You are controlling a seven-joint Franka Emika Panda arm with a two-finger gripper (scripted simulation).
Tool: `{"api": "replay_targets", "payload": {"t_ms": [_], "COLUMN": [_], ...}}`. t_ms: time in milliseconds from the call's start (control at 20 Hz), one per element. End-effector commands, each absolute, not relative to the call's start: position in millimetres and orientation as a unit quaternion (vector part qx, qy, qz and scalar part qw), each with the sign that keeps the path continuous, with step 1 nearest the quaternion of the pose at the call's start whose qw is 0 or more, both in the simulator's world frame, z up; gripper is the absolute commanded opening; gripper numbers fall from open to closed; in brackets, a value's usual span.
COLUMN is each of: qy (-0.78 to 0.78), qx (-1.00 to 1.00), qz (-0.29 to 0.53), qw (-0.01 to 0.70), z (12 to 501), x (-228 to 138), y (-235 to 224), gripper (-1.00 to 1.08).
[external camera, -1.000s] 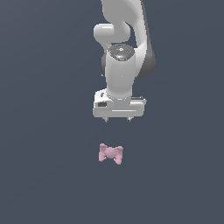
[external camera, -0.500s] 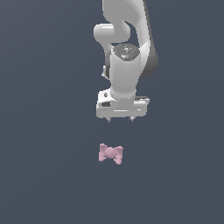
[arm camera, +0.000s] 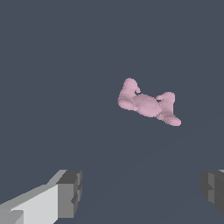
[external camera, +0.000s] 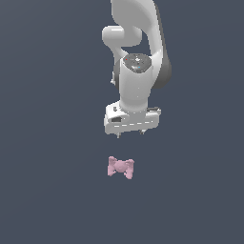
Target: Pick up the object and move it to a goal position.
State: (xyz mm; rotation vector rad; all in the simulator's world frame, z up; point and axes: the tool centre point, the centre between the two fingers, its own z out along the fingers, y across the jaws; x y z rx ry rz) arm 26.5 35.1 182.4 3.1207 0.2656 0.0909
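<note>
The object (external camera: 120,167) is a small pale pink lumpy bow-tie shape lying on the dark grey surface. It also shows in the wrist view (arm camera: 148,104), beyond the fingertips. My white gripper (external camera: 130,135) hangs above and behind it in the exterior view, apart from it, with only its short fingertips (external camera: 118,135) showing under the hand. In the wrist view the two grey pads (arm camera: 70,194) stand wide apart with nothing between them. The gripper (arm camera: 142,192) is open and empty.
A plain dark grey surface (external camera: 52,190) lies all around the object. No other objects or edges are in view.
The arm has come down and slightly toward the exterior view's right, bringing the gripper closer to the object. The object has not moved.
</note>
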Motion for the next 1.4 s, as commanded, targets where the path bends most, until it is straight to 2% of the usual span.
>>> {"api": "replay_targets", "payload": {"t_ms": [0,1350], "qy": [0.109,0.447], "qx": [0.994,0.894], "qz": [0.027,0.006], "qw": [0.006,0.01], "z": [178.5,118.4], "x": [30.2,78.2], "y": [34.1,15.5], "gripper": [1.0,1.0]}}
